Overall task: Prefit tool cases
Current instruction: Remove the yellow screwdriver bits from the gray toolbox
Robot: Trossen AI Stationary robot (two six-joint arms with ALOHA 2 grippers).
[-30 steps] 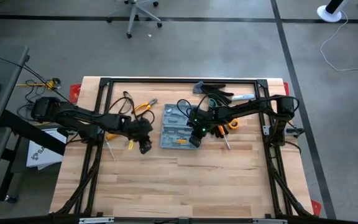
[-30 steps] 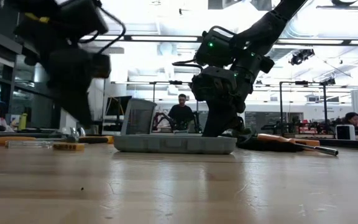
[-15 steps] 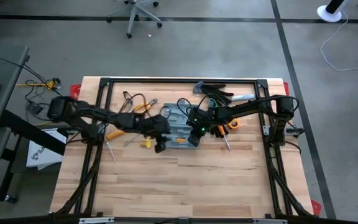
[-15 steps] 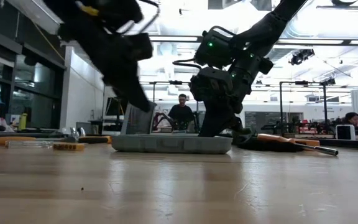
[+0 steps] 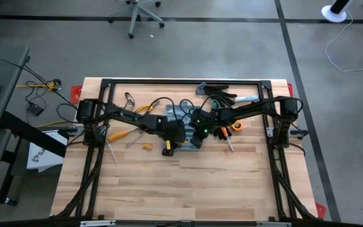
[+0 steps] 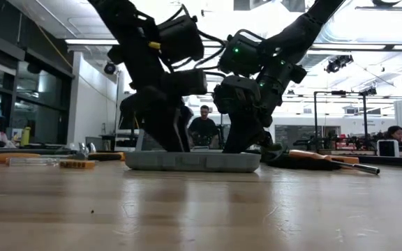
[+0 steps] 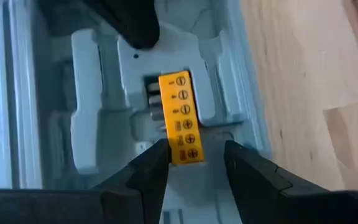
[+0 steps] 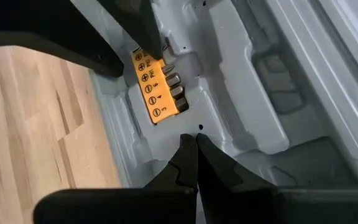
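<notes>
Grey-blue flat plastic tool case (image 5: 180, 131) lay open at mid-table; left gripper (image 7: 196, 163), jaws parted, straddled its yellow bit holder (image 7: 181, 117), seemingly seating it; right gripper (image 8: 192, 155), clenched empty, pressed the tray, likely steadying.

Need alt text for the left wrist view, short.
The left gripper, fingers apart, straddles a yellow bit holder seated in a moulded recess of the open grey-blue tool case. The right gripper's dark tip rests in the case beyond it; bare wooden table alongside.

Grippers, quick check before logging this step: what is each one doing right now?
Left gripper: open, fingers either side of the yellow bit holder in the tool case.
Right gripper: closed, empty, over the case.
</notes>
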